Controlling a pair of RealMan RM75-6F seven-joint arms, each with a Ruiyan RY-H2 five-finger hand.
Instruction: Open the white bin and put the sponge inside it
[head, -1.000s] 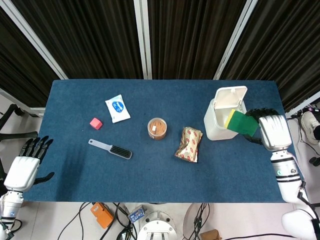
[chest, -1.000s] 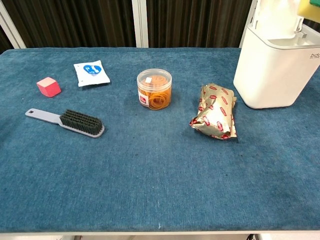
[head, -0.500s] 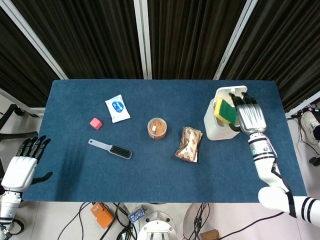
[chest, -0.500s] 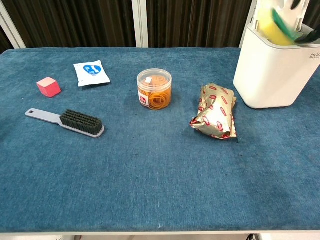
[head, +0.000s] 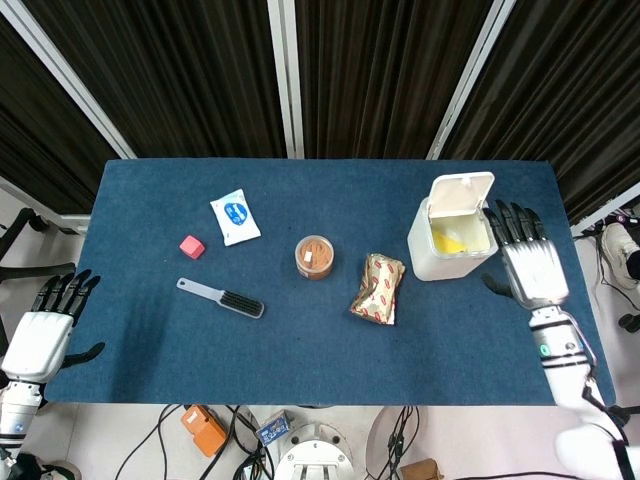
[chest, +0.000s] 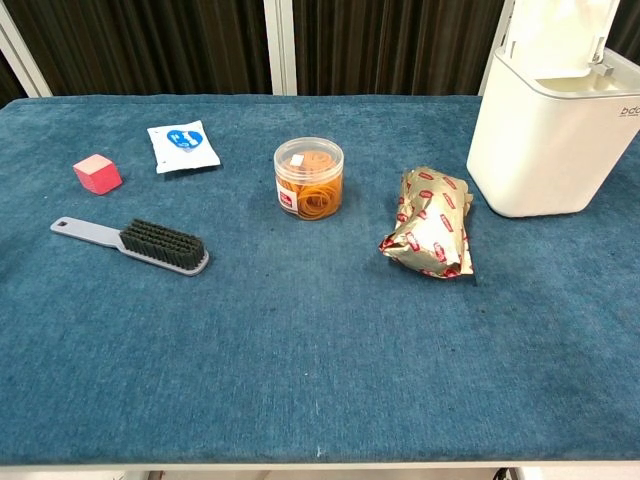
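I'm seeing the white bin (head: 450, 240) standing at the right end of the table (head: 300, 340) with its lid tipped up and back, and the sponge (head: 447, 241) is lying inside it, its yellow face showing from the head view. My right hand (head: 528, 264) is hovering just beside the bin, fingers spread apart and holding nothing. My left hand (head: 45, 330) is hanging off the table's left edge, fingers apart as well, nothing in it. Near the bin a foil snack packet (head: 378, 288) is lying on the cloth, with a clear jar of rubber bands (head: 314, 257) beside it. Further left I'm looking at a grey brush (head: 222, 298), a pink cube (head: 192, 246) and a white wipes sachet (head: 235, 216), all well apart from the bin.
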